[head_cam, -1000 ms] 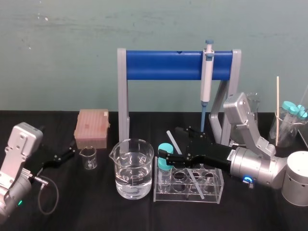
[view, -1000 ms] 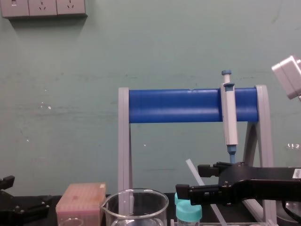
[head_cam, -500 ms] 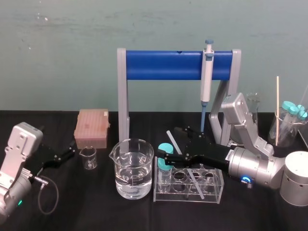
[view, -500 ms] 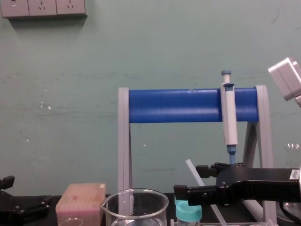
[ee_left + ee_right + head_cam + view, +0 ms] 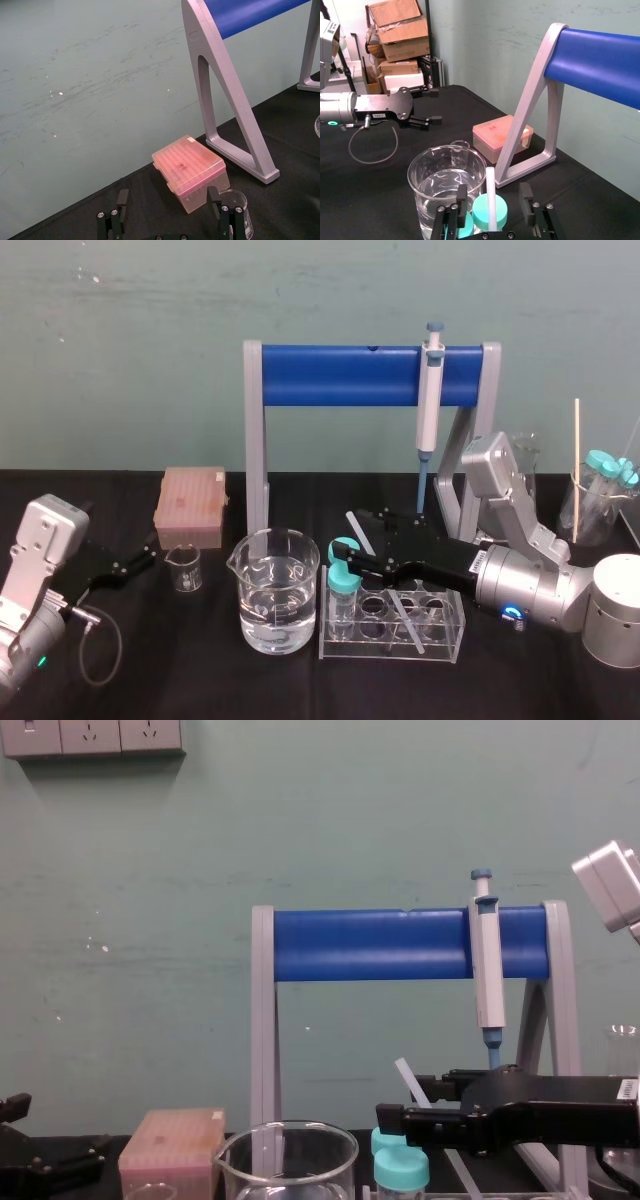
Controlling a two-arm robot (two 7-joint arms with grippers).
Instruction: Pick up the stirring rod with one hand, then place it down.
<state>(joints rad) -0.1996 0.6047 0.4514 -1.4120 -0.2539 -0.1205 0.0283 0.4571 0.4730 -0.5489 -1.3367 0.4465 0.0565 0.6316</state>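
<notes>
- The left gripper (image 5: 170, 223) hovers low over the black table (image 5: 280, 150), fingers spread wide.
- A closed pink pipette-tip box (image 5: 190, 167) lies just ahead, between the fingers.
- A small glass beaker (image 5: 238, 204) stands beside the box.
- The stand's grey leg (image 5: 225, 95) rises to a blue bar (image 5: 250, 12).

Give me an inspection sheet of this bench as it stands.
Surface: black table, no spills seen.
Job's things: stirring rod leans in the clear rack, not yet lifted.
Clutter: water beaker, small beaker, pink tip box, pipette on its stand.
Pincers: right pincer open, straddling the rod; left pincer open, parked by the small beaker.
Cables: cable loop beside the left arm.
Surroundings: teal wall, sockets, cardboard boxes.
</notes>
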